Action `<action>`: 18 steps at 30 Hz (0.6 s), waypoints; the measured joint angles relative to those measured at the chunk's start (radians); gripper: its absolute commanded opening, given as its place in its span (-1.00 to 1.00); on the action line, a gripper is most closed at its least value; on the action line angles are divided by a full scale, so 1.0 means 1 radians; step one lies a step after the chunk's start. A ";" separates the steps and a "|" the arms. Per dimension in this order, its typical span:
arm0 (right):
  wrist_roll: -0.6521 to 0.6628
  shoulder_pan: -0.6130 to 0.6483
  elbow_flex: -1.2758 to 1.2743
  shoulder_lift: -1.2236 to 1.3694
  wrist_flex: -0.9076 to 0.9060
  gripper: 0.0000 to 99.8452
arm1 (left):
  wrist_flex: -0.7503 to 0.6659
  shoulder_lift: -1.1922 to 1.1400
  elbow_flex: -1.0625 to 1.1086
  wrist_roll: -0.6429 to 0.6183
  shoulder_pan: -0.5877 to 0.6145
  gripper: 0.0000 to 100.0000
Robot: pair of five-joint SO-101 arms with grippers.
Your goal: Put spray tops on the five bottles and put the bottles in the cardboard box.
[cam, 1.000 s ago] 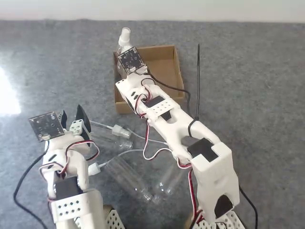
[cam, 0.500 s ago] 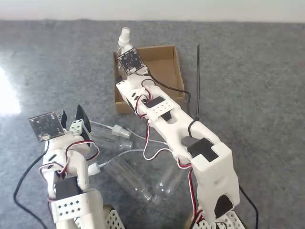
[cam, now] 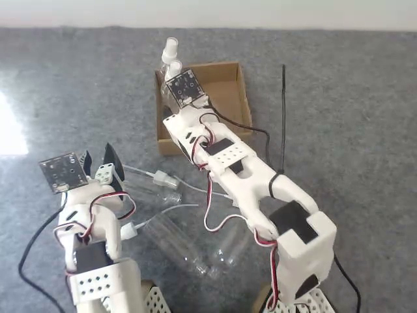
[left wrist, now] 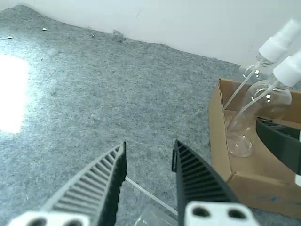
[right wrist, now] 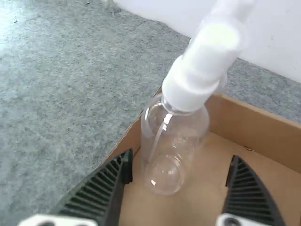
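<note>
Two clear bottles with white spray tops stand upright in the far left corner of the cardboard box (cam: 233, 85). The nearer bottle (right wrist: 175, 141) stands between the jaws of my right gripper (right wrist: 180, 162), which is open and apart from it. The other bottle's top (cam: 171, 45) rises just behind it. My left gripper (left wrist: 149, 148) is open and holds nothing, low over the carpet at the near left (cam: 98, 158). In its view the box (left wrist: 221, 141) and both bottles lie ahead.
Three clear bottles lie on the grey carpet between the arms: one (cam: 148, 189) next to a loose spray top (cam: 160, 177), one (cam: 174, 242) with a white top loose beside it, one (cam: 228, 249) under the right arm. Wires hang from that arm.
The right arm has swung slightly to the right and drawn back a little, so a second spray top now shows in the box corner. The left arm has not moved.
</note>
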State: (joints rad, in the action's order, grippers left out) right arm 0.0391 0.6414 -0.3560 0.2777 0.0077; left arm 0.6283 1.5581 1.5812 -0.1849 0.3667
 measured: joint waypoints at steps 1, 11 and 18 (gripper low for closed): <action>0.000 0.000 -0.018 -0.018 0.000 -0.45 | 0.000 0.000 0.000 0.000 0.000 -0.69; 0.000 0.000 -0.157 -0.172 0.000 -0.45 | 0.000 0.000 0.000 0.000 0.000 -0.69; 0.000 0.000 -0.227 -0.250 0.000 -0.45 | 0.000 0.000 0.000 0.000 0.000 -0.69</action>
State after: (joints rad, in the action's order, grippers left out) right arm 0.0391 0.6414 -0.5831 0.0276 0.0077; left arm 0.6283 1.5581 1.5812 -0.1849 0.3667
